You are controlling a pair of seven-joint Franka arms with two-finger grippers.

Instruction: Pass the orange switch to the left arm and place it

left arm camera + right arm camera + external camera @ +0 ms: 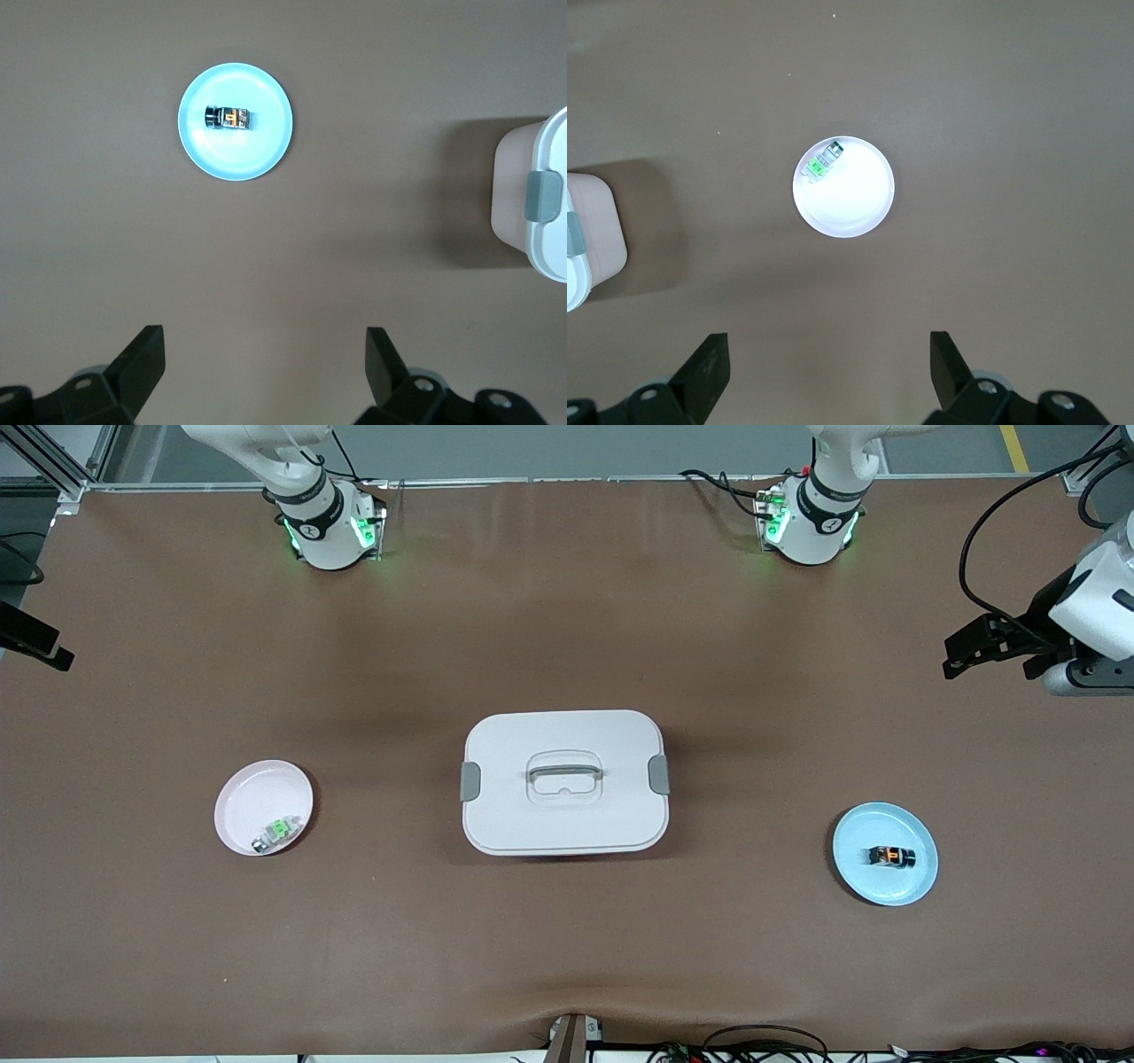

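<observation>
The orange switch (891, 856) (229, 117) lies on its side on a light blue plate (864, 877) (266, 150) toward the left arm's end of the table. The white box (564, 815) (542, 226) with grey clasps and a clear handle stands in the middle of the table. My left gripper (264, 341) (992, 657) hangs open and empty high over the table at the left arm's end, well apart from the blue plate. My right gripper (829, 345) hangs open and empty over bare table at the right arm's end.
A pink plate (248, 797) (859, 208) holding a small green-and-silver component (275, 833) (824, 162) sits toward the right arm's end. Brown table surface stretches between the plates and the box. Cables run along the table edge nearest the front camera.
</observation>
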